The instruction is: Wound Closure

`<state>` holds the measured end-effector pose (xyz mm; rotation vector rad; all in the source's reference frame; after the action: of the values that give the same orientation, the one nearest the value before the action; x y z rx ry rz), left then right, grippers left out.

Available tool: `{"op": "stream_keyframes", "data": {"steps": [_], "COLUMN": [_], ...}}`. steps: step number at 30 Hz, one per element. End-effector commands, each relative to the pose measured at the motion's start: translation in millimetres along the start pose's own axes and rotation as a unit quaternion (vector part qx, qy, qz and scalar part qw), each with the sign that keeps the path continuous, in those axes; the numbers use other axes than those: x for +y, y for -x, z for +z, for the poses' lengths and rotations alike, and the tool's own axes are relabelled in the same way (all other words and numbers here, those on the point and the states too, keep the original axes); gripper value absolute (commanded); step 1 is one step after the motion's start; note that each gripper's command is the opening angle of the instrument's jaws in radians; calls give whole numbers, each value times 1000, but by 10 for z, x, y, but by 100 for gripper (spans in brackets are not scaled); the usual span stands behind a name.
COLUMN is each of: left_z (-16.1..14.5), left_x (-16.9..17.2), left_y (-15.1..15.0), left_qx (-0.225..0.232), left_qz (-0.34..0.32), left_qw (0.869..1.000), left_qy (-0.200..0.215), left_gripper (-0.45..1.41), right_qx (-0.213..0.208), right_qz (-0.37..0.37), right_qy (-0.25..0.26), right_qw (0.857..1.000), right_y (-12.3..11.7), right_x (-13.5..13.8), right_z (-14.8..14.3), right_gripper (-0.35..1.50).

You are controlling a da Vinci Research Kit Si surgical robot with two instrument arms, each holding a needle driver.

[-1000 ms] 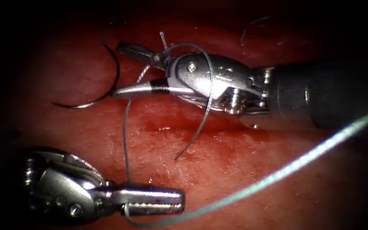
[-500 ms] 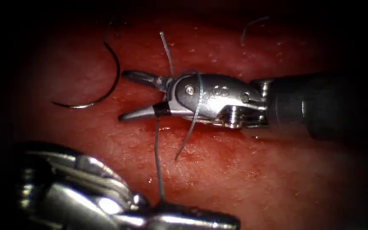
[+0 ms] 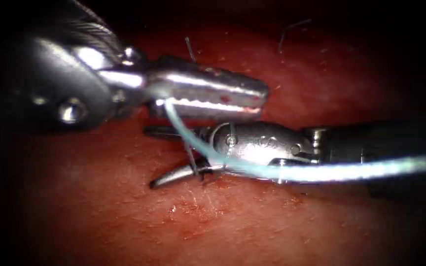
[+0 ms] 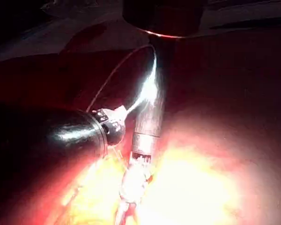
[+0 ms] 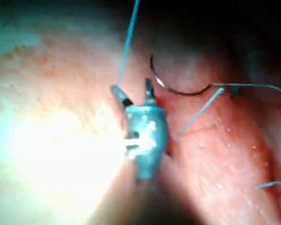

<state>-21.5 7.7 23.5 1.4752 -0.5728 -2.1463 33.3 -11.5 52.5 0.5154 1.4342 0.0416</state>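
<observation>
tissue: pork belly surface is seen wet with red fluid; the cut itself cannot be made out clearly under the tools.
left tool: seen at upper left of the endoscope view, reaching across above the right tool. Jaws are closed together with the thread pinched at their base. A second earlier it was low at the left, so it has been carried up and over.
right tool: comes in from the right, lying low over the tissue. Jaws are spread apart, one tip up, one tip down; nothing is clamped between them. Thread is draped around its body near the wrist.
thread: pale strand runs from the left tool's jaws down across the right tool and off to the right edge. A darker section drops to the tissue by the right tool's lower jaw.
needle: curved, seen in the right wrist view lying free on the tissue beyond the right tool's tips, held by neither tool, not visibly in the tissue; in the endoscope view it is covered by the left tool.
cut ends of thread: short pieces lie on the tissue at the top.
risk: thread could snag on the right tool's wrist joint if pulled hard; a wrap could slide off the spread jaws; the loose needle could be dragged by its thread.
</observation>
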Motion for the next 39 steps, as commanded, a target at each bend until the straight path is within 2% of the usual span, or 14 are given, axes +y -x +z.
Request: {"op": "stream_keyframes", "data": {"steps": [1, 9, 11, 15, 24, 28, 35, 39], "left_z": [8, 16, 21, 29, 55, 68, 82, 87], "left_x": [-5, -16, -9, 3, 24, 38, 83, 106], "left_y": [9, 70, 92, 118, 165, 184, 219, 231], "left_qx": [-8, -44, -56, -62, -78, -90, -113, -121], "left_qz": [8, 54, 66, 71, 86, 89, 105, 104], "left_qw": [1000, 998, 996, 995, 993, 992, 988, 987], "left_qy": [2, 8, 2, -9, -16, -26, -25, -26], "left_gripper": [-45, -45, -45, -45, -45, -45, -45, -45], "right_qx": [2, 20, 29, 41, 80, 96, 148, 161], "right_qz": [1, 5, 3, 5, 16, 15, 24, 28], "right_qy": [-7, -42, -46, -48, -73, -80, -65, -52], "right_qw": [1000, 999, 999, 998, 994, 992, 987, 985], "right_y": [7, 4, 2, 0, -6, -13, -28, -34], "right_x": [-4, -14, -16, -18, -25, -28, -15, -10], "right_z": [9, 11, 11, 10, 14, 15, 3, -2], "right_gripper": [104, 101, 98, 98, 98, 96, 94, 94]}}
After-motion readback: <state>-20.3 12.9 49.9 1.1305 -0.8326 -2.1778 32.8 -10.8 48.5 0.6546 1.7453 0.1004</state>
